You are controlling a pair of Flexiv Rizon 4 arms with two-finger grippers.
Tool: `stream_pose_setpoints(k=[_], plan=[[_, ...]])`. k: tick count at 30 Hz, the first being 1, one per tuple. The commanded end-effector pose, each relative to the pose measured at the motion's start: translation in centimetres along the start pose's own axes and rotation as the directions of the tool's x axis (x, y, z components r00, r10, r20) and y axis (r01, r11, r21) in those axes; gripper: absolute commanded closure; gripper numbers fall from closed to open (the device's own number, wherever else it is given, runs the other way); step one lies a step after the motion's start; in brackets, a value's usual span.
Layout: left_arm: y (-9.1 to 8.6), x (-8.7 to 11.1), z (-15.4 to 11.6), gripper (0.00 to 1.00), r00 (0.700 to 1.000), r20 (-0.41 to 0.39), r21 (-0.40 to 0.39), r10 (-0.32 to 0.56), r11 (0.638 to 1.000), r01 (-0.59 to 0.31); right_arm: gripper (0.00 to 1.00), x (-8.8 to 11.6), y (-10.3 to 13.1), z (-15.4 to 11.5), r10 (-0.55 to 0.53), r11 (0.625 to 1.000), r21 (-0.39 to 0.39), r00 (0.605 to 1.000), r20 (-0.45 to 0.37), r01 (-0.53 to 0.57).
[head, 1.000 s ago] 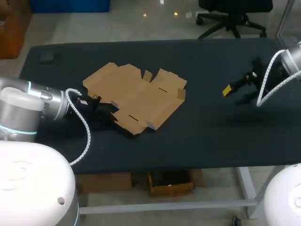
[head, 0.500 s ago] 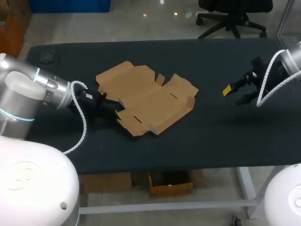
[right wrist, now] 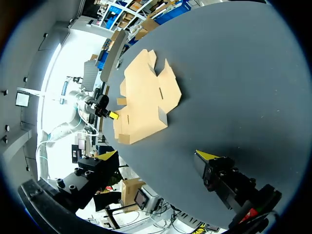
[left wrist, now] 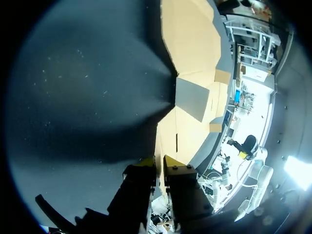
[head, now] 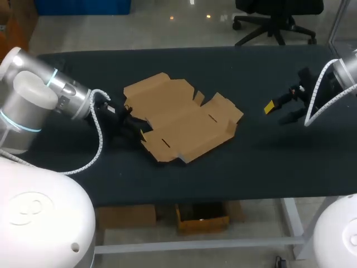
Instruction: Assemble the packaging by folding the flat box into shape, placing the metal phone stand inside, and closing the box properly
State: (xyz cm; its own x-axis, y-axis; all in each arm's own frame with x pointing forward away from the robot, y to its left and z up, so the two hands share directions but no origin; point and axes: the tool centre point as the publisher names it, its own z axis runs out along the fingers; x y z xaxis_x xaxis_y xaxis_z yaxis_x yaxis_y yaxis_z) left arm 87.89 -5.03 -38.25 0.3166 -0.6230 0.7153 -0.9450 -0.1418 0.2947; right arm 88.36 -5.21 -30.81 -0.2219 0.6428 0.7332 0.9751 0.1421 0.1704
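Brown cardboard box [head: 181, 120] lies flat and unfolded, flaps spread, on the table [head: 268, 162]. Left gripper [left wrist: 160, 163] pinches its edge; right gripper [head: 276, 111] hangs wide open, empty.

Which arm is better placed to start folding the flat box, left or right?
Left. The left gripper is shut on the flat box at its near edge, cardboard between its fingers in the wrist view. The right gripper hangs open off to the side, touching nothing.
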Motion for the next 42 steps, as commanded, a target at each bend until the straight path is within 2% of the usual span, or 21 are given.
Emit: stream_pose_setpoints(k=[1,6,11,19,22,27,32,34,38,39,42], plan=[[-0.2,-0.2,-0.2,0.00,1.000,0.013,0.039,-0.026,0.999,0.025,0.00,0.0,0.0,-0.1,0.000,1.000,0.001,1.000,-0.001,0.000],[0.2,-0.7,-1.2,0.00,0.999,0.002,0.145,-0.055,0.988,0.054,0.00,0.0,0.0,-0.1,0.000,1.000,0.001,1.000,-0.001,0.000],[1.9,-0.5,-2.0,0.00,0.999,-0.009,0.236,-0.049,0.971,0.049,0.00,0.0,0.0,-0.1,0.000,1.000,0.001,1.000,-0.001,0.000],[3.2,-0.5,-1.6,0.01,0.998,-0.056,0.318,-0.003,0.948,0.021,0.00,0.0,0.0,-0.1,0.000,1.000,0.001,1.000,-0.001,0.000],[3.2,-0.5,-1.3,0.14,0.997,-0.082,0.335,0.004,0.942,0.023,0.00,0.0,0.0,-0.1,0.000,1.000,0.001,1.000,-0.001,0.000],[3.2,-0.4,-0.7,0.27,0.995,-0.100,0.376,0.009,0.926,0.030,0.00,0.0,0.0,-0.1,0.000,1.000,0.001,1.000,-0.001,0.000],[2.8,-0.2,0.0,0.25,0.996,-0.094,0.386,-0.002,0.922,0.039,0.00,0.0,0.0,-0.1,0.000,1.000,0.001,1.000,-0.001,0.000],[2.5,-0.2,0.1,0.29,0.996,-0.094,0.396,-0.007,0.917,0.044,0.00,0.0,0.0,-0.1,0.000,1.000,0.001,1.000,-0.001,0.000],[1.9,-0.1,0.2,0.44,0.995,-0.101,0.404,-0.009,0.913,0.049,0.00,0.0,0.0,-0.1,0.000,1.000,0.001,1.000,-0.001,0.000],[1.7,-0.1,0.2,0.51,0.995,-0.102,0.408,-0.009,0.912,0.050,0.00,0.0,0.0,-0.1,0.000,1.000,0.001,1.000,-0.001,0.000],[1.2,0.0,0.3,0.53,0.995,-0.103,0.410,-0.009,0.911,0.051,0.00,0.0,0.0,-0.1,0.000,1.000,0.001,1.000,-0.001,0.000]])
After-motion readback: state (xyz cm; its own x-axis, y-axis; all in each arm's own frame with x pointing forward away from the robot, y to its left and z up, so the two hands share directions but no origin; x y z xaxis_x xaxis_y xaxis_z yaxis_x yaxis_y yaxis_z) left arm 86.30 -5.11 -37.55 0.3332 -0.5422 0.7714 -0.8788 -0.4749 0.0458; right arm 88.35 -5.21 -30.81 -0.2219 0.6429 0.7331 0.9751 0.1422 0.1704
